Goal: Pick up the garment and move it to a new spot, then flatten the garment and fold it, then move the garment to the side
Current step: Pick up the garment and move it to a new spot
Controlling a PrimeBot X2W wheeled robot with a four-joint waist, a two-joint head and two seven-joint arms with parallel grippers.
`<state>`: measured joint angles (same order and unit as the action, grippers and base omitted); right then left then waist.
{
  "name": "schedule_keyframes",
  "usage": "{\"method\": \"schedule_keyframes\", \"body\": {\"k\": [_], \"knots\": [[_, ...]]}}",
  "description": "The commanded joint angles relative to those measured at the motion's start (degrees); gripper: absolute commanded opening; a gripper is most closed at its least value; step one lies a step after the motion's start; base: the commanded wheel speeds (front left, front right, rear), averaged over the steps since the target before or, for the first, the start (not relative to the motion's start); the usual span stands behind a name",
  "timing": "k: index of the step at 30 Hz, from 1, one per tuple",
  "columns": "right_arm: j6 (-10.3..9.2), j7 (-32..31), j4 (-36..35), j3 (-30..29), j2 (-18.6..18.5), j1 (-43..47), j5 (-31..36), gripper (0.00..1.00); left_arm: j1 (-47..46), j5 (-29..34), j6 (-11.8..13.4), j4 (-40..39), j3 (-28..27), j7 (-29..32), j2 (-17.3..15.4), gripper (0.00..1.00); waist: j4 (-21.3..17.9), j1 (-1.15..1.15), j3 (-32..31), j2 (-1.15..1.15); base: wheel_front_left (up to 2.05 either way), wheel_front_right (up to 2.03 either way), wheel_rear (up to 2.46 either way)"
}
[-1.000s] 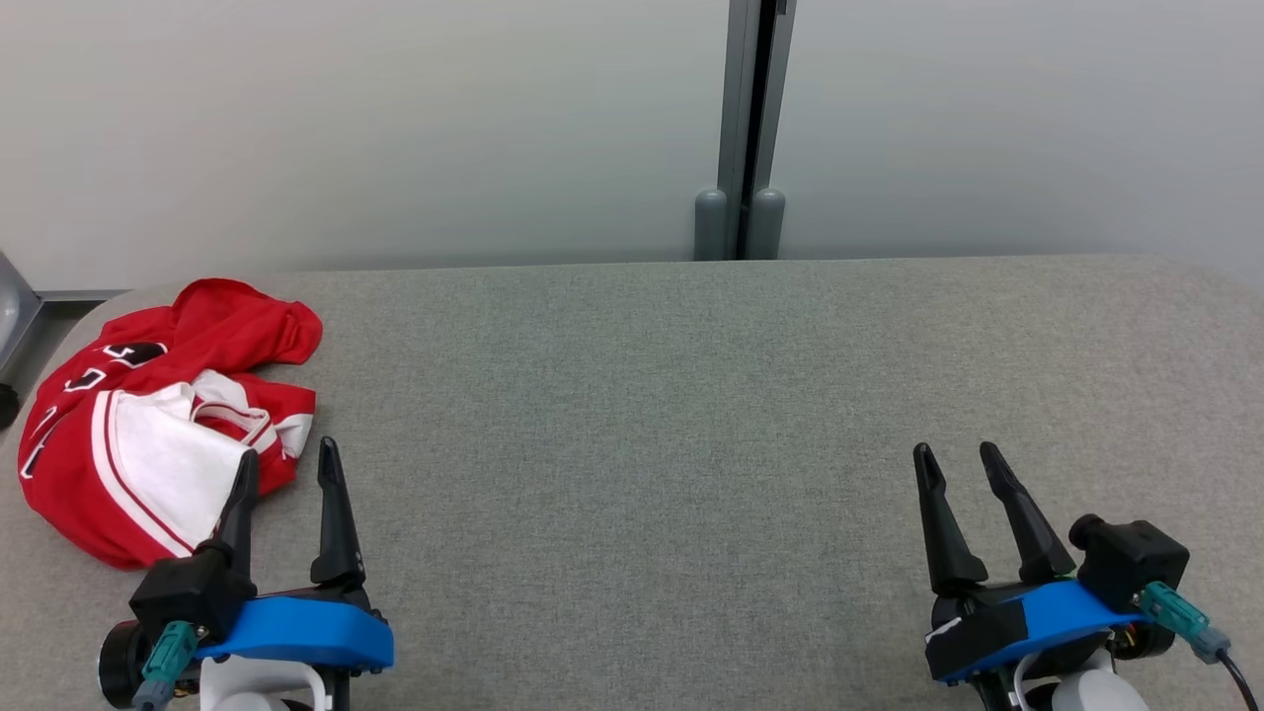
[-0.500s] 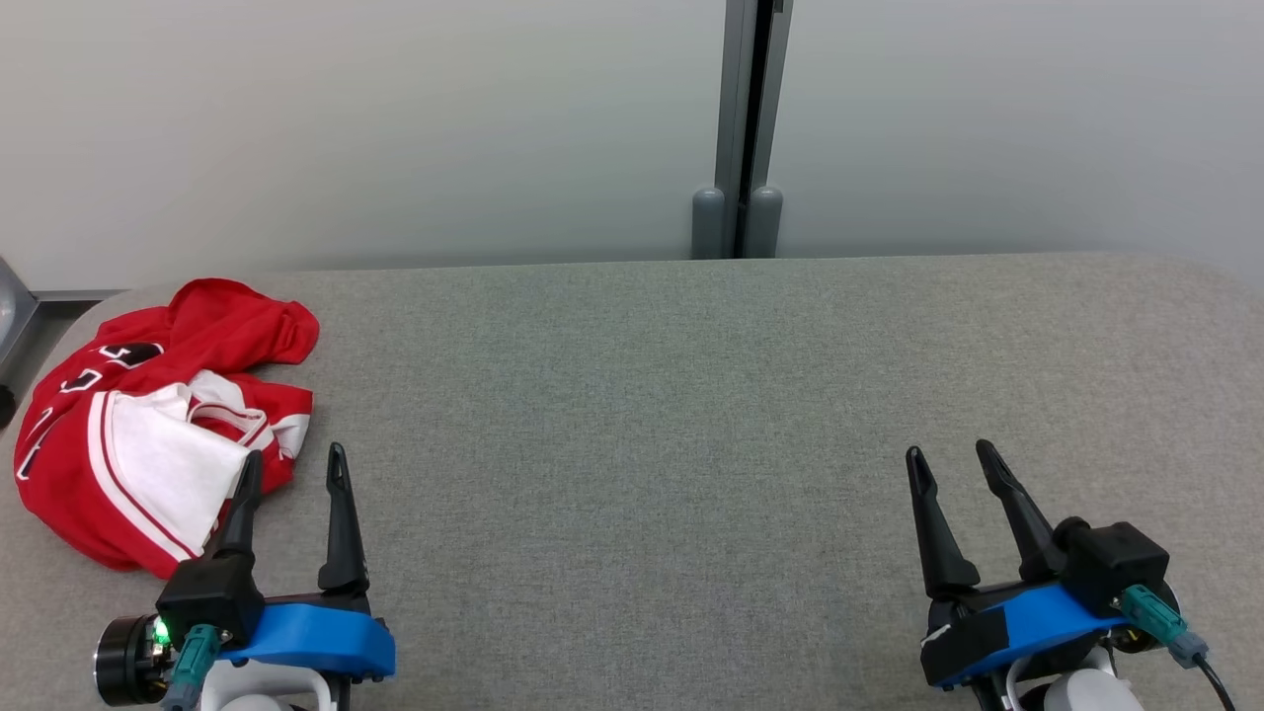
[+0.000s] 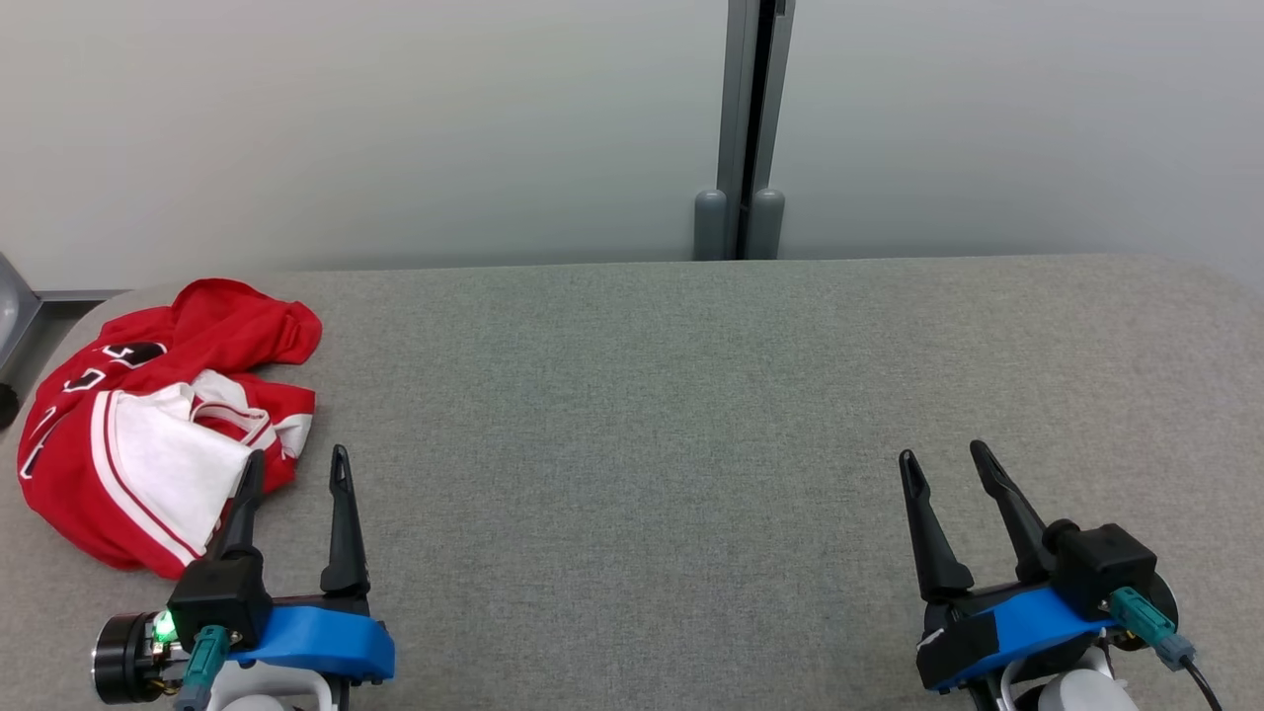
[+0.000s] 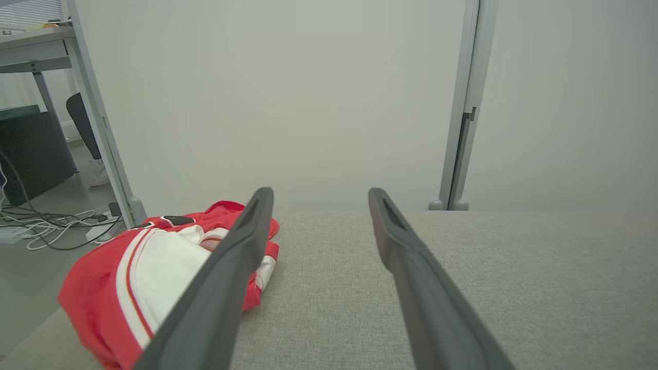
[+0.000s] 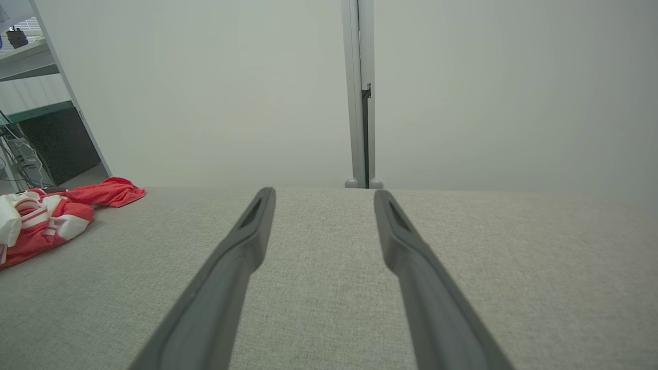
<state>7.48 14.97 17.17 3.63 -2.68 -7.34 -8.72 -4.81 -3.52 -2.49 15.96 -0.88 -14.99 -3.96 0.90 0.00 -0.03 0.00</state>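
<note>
The garment (image 3: 158, 415) is a red and white jersey with black lettering, crumpled in a heap at the far left of the grey table (image 3: 671, 395). It also shows low left in the left wrist view (image 4: 149, 272) and at the left edge of the right wrist view (image 5: 46, 216). My left gripper (image 3: 296, 462) stands open just to the right of the heap's near edge, its left finger in front of the cloth, holding nothing. Far from the garment, at the lower right, my right gripper (image 3: 941, 454) is open and empty.
A pale partition wall with a grey vertical post (image 3: 741, 128) rises behind the table's far edge. Beyond the table's left end are a desk (image 4: 36, 46), a dark cabinet (image 4: 31, 154) and cables on the floor (image 4: 46, 226). Bare grey table surface spreads between the grippers.
Both grippers have turned slightly in place. The garment lies as before.
</note>
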Motion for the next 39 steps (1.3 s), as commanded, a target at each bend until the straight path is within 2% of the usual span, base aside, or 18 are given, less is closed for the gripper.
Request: {"method": "schedule_keyframes", "body": {"k": [1,8,13,35,39], "knots": [[0.03,0.3,0.1,0.0,-0.4,-0.3,-0.1,1.0,-0.4,-0.2,0.3,0.0,0.2,-0.3,-0.4,1.0,0.1,0.0,0.0,0.0,0.0,0.0,0.0],[0.03,0.3,0.3,0.2,-0.4,-0.5,-0.4,1.0,-0.7,-0.4,0.4,0.3,0.1,-0.3,-0.6,1.0,0.8,0.0,0.2,0.0,0.0,0.0,0.0],[0.03,0.3,0.3,0.7,-0.4,-1.0,-0.5,1.0,-1.3,-0.7,0.5,0.5,-0.2,-0.3,-0.9,1.0,2.9,0.0,0.5,0.0,0.0,0.0,0.0],[0.03,0.3,1.7,2.6,-0.4,-1.5,-1.0,1.0,-1.2,-1.9,1.6,1.0,-2.8,-0.3,-2.9,1.0,17.6,0.0,0.8,0.0,0.0,0.0,0.0],[0.03,0.3,1.8,2.8,-0.4,-1.5,-1.0,1.0,-0.8,-2.1,1.8,1.1,-3.1,-0.3,-3.1,1.0,19.3,0.0,0.7,0.0,0.0,0.0,0.0]]}}
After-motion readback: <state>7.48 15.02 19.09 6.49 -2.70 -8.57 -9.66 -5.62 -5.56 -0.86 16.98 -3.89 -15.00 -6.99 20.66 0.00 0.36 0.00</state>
